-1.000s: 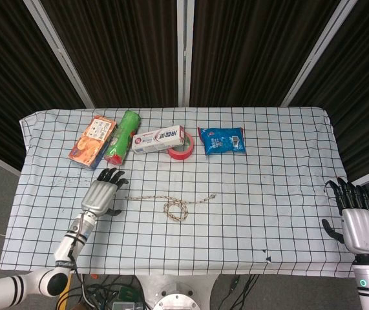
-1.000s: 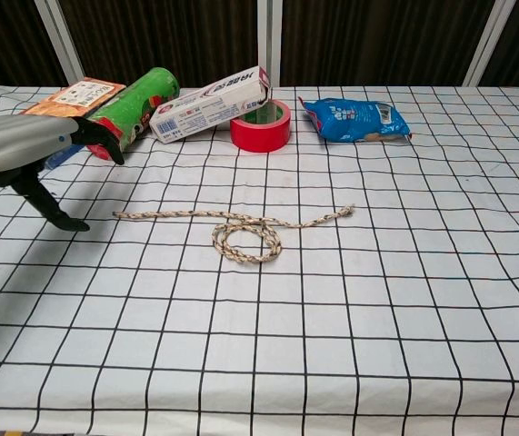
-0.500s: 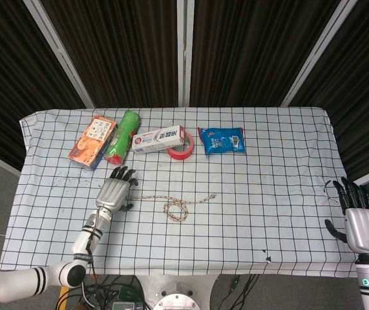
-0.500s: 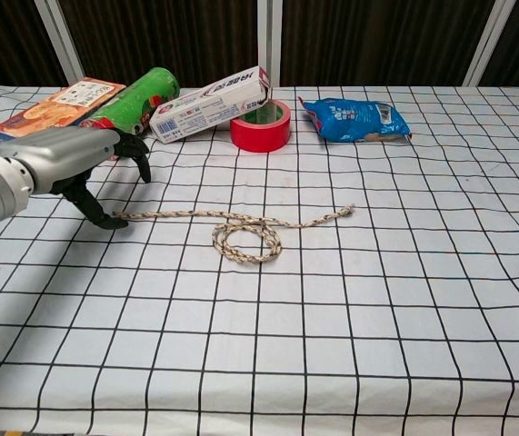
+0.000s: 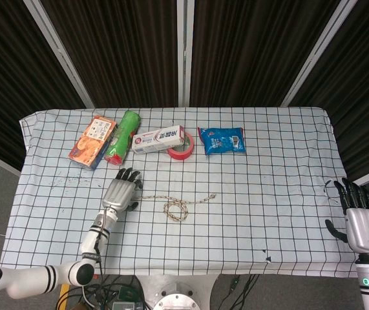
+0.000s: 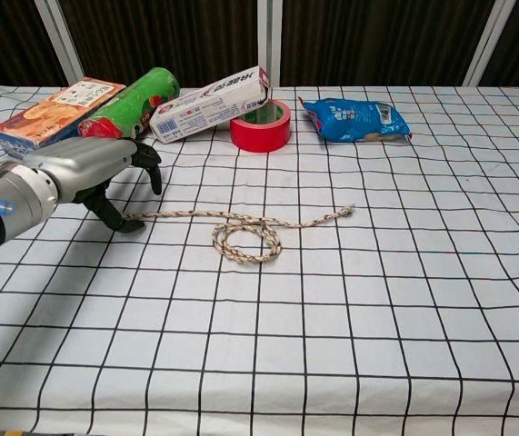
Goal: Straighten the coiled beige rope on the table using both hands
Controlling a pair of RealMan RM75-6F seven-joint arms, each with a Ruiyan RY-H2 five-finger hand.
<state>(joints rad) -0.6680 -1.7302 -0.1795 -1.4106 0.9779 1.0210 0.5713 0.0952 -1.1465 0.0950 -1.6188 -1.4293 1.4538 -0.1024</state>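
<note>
The beige rope (image 5: pixel 174 204) (image 6: pixel 241 229) lies on the checked tablecloth with a small coil in its middle and two tails running left and right. My left hand (image 5: pixel 121 192) (image 6: pixel 91 173) hovers over the rope's left tail, fingers spread and curved down, thumb tip at the rope end, nothing gripped. My right hand (image 5: pixel 361 221) stays off the table's right edge, fingers straight and apart, far from the rope; the chest view does not show it.
Along the table's far side sit an orange box (image 5: pixel 92 140), a green can (image 5: pixel 122 136), a toothpaste box (image 5: pixel 158 138), a red tape roll (image 5: pixel 181 149) and a blue packet (image 5: pixel 221 140). The checked tablecloth (image 5: pixel 268 194) spreads bare to the right of the rope.
My left hand has moved rightward to the rope's left end and lowered toward it. My right hand has barely moved at the right edge. The rope has not moved.
</note>
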